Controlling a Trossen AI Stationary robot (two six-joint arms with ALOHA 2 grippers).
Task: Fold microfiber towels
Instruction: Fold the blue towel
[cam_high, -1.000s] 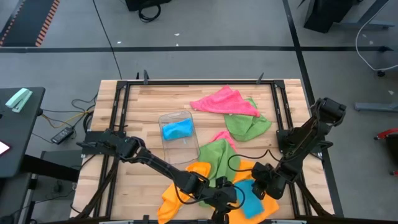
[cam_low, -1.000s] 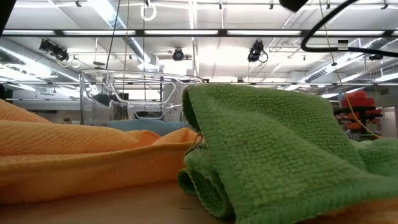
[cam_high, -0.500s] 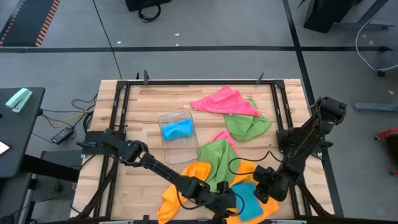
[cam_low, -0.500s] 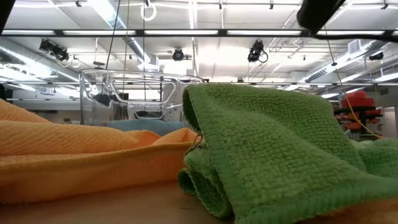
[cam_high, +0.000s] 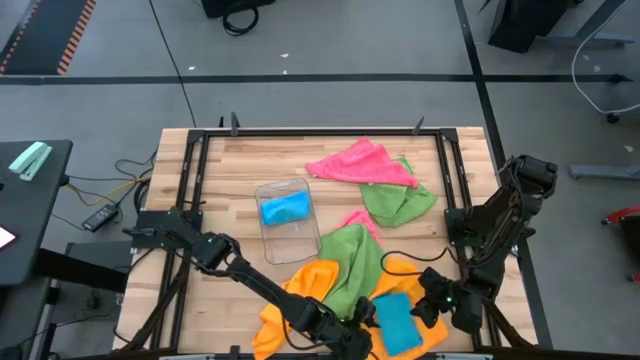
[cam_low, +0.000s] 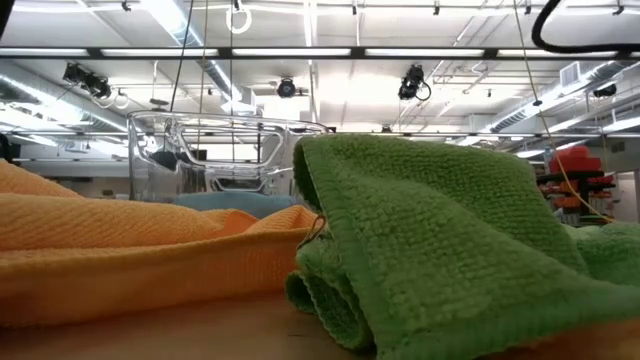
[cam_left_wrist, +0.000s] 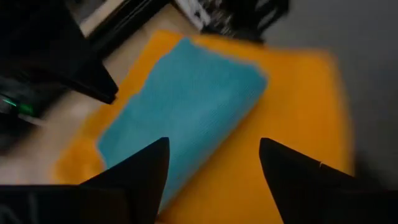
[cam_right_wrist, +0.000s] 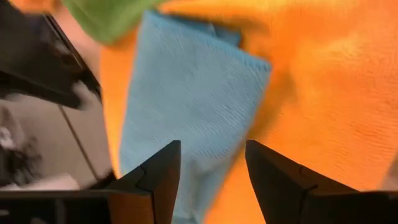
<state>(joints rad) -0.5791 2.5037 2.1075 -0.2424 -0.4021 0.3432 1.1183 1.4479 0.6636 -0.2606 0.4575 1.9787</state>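
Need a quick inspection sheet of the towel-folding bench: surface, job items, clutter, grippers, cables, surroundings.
Surface: wooden slat table in a black frame.
Job's things: folded sky-blue microfiber towel lying on an orange microfiber towel; green towels and pink towels loose mid-table.
Clutter: clear plastic tray holding a blue cloth.
Grippers: left gripper and right gripper flank the folded towel, both open, holding nothing.
Cables: black cable looped over the towels.
Surroundings: grey floor, dark side desk at left, black equipment and loose cables on the floor.

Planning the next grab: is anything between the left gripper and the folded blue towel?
Nothing visible: the left gripper, open, looks straight at the blue towel, which lies uncovered on the orange towel.
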